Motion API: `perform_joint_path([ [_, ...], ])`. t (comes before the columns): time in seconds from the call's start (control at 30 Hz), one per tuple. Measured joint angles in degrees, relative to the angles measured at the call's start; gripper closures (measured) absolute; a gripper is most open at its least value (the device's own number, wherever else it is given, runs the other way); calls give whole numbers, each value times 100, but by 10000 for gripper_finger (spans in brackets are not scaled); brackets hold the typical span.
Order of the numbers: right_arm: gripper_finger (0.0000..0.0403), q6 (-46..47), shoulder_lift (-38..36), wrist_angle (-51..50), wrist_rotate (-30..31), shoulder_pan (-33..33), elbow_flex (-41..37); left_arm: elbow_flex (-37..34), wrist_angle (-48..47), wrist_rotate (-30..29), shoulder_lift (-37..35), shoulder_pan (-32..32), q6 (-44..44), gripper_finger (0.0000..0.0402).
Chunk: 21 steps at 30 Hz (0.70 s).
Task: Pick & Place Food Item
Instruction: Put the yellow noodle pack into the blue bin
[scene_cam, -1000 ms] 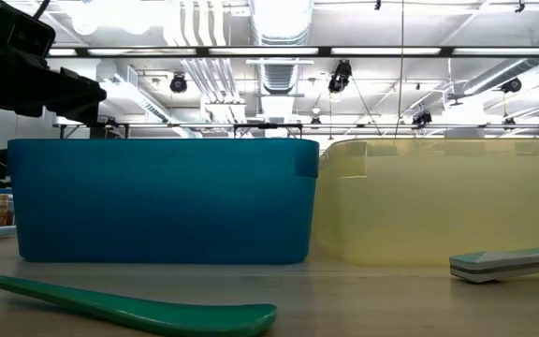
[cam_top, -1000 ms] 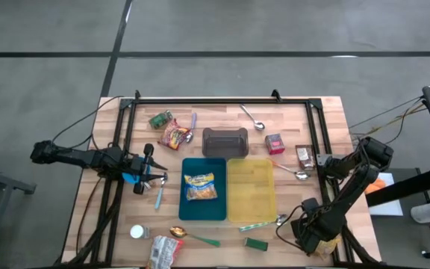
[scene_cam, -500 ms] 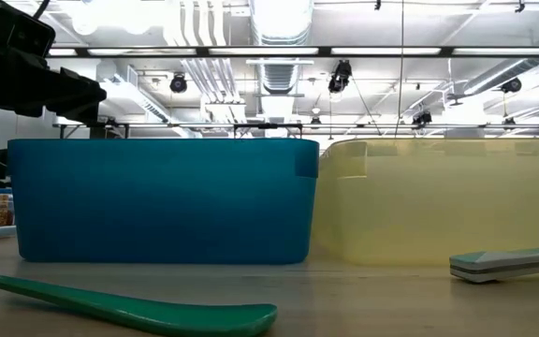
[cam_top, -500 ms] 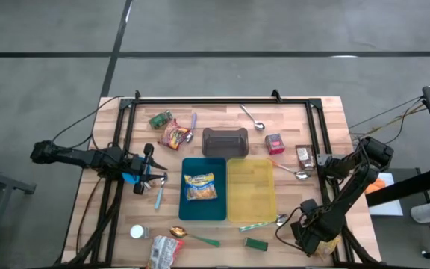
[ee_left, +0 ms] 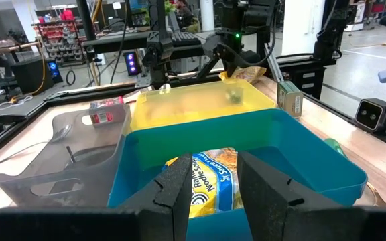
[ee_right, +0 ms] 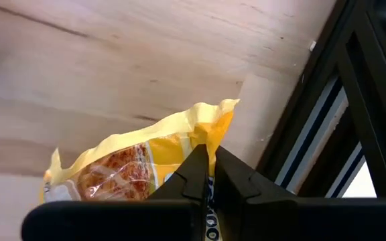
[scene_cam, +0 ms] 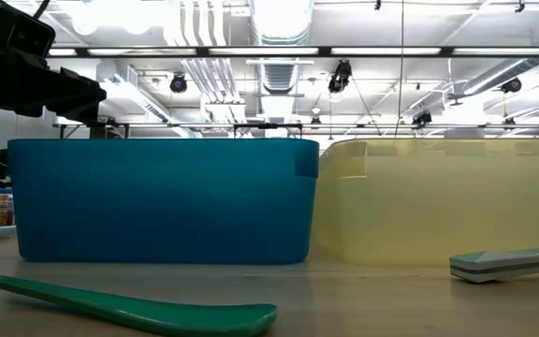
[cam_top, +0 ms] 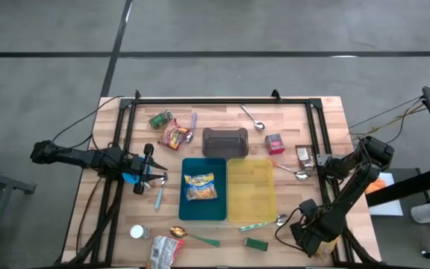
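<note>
A yellow snack packet (ee_right: 146, 157) lies on the wood at the table's near right corner, beside the black frame rail (ee_right: 320, 127). My right gripper (ee_right: 210, 157) points steeply down at it and is shut on it; in the high view the right gripper (cam_top: 310, 240) hides part of the packet. My left gripper (ee_left: 210, 187) waits at the table's left, level and open, facing the blue bin (cam_top: 203, 188). A noodle packet (cam_top: 200, 187) lies inside that bin. The yellow bin (cam_top: 251, 189) stands to its right. My right gripper pinches the yellow packet's end nearest the frame rail (ee_right: 213, 134) between its two fingers, just below the crimped top edge. The fingers come from above, pointing steeply down. The rest of the packet lies spread on the wood.
A grey bin (cam_top: 225, 141) stands behind the two bins. Loose packets (cam_top: 176, 136), a red box (cam_top: 275, 143), a brown packet (cam_top: 303, 155), spoons (cam_top: 252, 116) and a green spoon (scene_cam: 129, 309) are scattered around. A black frame (cam_top: 222, 100) borders the table.
</note>
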Motion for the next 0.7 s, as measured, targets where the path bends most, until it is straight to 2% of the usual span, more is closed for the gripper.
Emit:
perform_joint_path([
  [0.3,392,-15,-5,-510,92,-2,34,0,2,0,-2,0,-4,282],
  [0.7,392,-55,-9,-1097,734,-4,34,0,2,0,-4,0,-15,282],
])
